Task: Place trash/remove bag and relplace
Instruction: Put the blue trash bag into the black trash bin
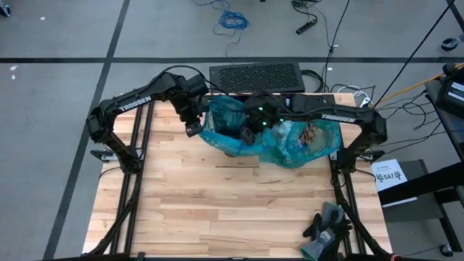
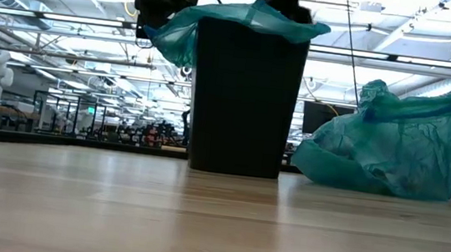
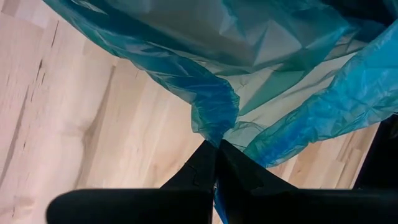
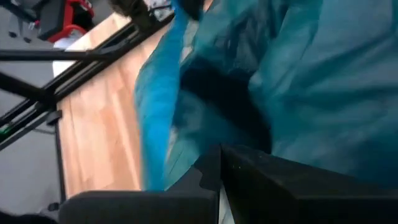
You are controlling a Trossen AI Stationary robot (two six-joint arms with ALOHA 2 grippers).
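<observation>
A black bin [image 2: 245, 103] stands on the wooden table near its far edge. A thin teal bag [image 2: 245, 19] is draped over its top rim, and a flap [image 2: 172, 36] hangs outside on the left. My left gripper [image 1: 192, 129] is shut on that flap at the bin's left. My right gripper [image 1: 249, 136] is shut above the bin's mouth, where the bag rises to a peak [image 2: 259, 8]. To the bin's right a full teal bag [image 1: 308, 141] lies on the table, with crumpled trash [image 1: 310, 134] showing through it. My left gripper pinches a gathered bunch of the bag's edge [image 3: 217, 138] between its two fingertips, coming steeply from above. The film fans out from the tips, drawn toward the bin, and hangs clear of the table. My right gripper meets the bag at its raised peak [image 2: 263, 6], slanting down from above. Its own fingers [image 4: 249, 174] hide the place of contact, so one layer or several cannot be told.
Dark gloves [image 1: 326, 225] lie at the table's near right corner. A black perforated panel [image 1: 257, 76] lies beyond the far edge, a white sheet [image 1: 388, 174] off the right edge. Bare wood [image 1: 217, 210] spans the near half.
</observation>
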